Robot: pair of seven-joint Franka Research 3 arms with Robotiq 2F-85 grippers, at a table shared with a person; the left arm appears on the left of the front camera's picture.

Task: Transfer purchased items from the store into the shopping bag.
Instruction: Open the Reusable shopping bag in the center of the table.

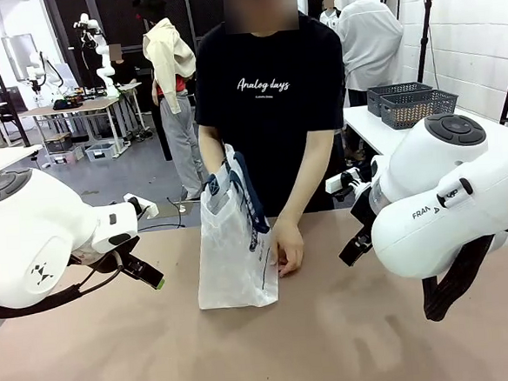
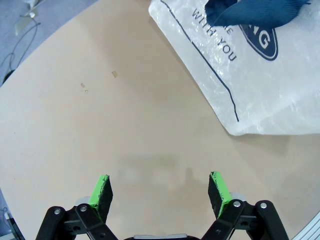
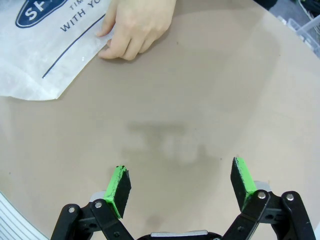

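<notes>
The shopping bag stands upright on the brown table, held by a person in a black T-shirt; one hand rests against its side near the base, the other holds its top by the navy handles. Its printed side and blue logo appear in the left wrist view and its corner in the right wrist view, beside the person's hand. My left gripper hovers open over bare table left of the bag. On the other side my right gripper also stands open with nothing between its fingers. The purchased items are out of view.
Two dark mesh baskets sit on a white side table at the back right. The brown table spreads bare in front of the bag. Other people and desks stand farther back.
</notes>
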